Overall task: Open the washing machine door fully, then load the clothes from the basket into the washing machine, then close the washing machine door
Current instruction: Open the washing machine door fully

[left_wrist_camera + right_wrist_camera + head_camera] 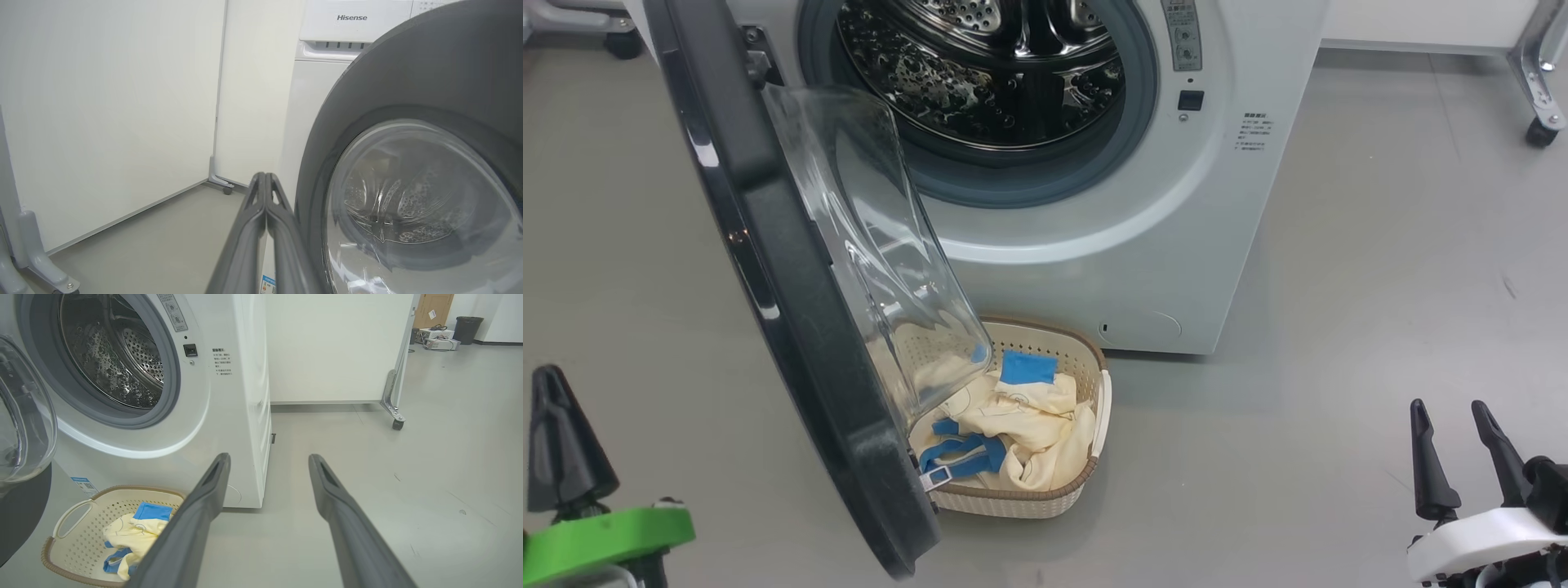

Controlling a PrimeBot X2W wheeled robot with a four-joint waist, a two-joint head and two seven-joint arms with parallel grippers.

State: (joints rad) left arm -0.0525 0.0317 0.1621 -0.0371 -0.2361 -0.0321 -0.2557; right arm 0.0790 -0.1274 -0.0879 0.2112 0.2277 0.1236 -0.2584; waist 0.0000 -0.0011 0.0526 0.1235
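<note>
Left tool (265, 176) closed, right tool (269, 459) spread (empty), one door (800, 343), one basket (1013, 500).

Left gripper (265, 176) is being held shut, jaws pressed together. Right gripper (1450, 407) is being held wide open, jaws pointing forward.

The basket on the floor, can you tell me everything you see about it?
The basket is a small cream plastic tub with rounded corners, little holes all over its walls, a brown woven-look rim and a white side handle. It sits upright on the grey floor, right in front of the washing machine. Cream-yellow clothes with blue trim lie crumpled inside. In the head view the open door covers its left side; whether they touch can't be told.
</note>
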